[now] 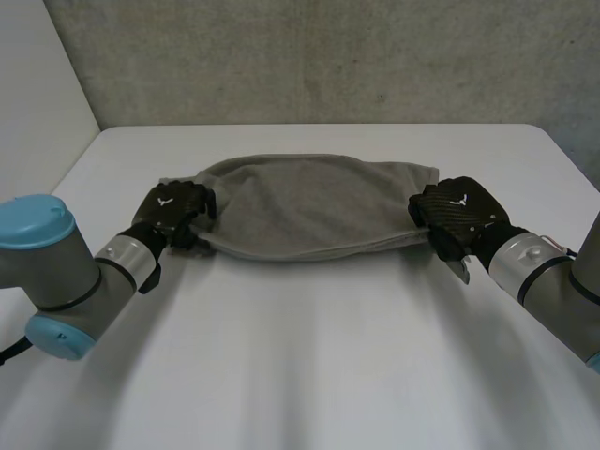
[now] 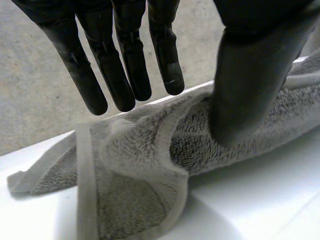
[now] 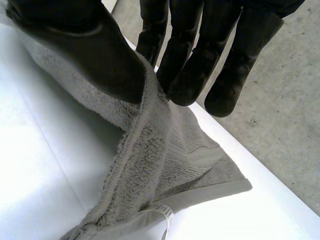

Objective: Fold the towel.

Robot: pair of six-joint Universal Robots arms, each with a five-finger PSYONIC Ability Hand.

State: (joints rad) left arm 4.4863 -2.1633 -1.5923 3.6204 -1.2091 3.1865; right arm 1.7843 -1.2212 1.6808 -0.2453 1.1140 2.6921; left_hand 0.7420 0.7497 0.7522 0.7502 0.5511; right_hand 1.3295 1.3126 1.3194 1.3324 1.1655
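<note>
A grey towel [image 1: 300, 206] lies doubled over on the white table [image 1: 309, 366], its long folded edge toward me. My left hand [image 1: 173, 208] is at the towel's left end. In the left wrist view its fingers [image 2: 125, 75] are straight and lifted off the towel [image 2: 140, 170], while the thumb [image 2: 250, 75] rests on the cloth beside the hemmed corner. My right hand [image 1: 455, 214] is at the towel's right end. There the thumb [image 3: 100, 55] and fingers [image 3: 195, 60] pinch the towel's edge [image 3: 150, 150], and a hemmed corner lies flat beyond the fingertips.
The table's far edge runs just behind the towel, with a grey concrete wall [image 1: 328, 56] beyond it. Bare white tabletop stretches between the towel and me. Both arms reach in from the near corners.
</note>
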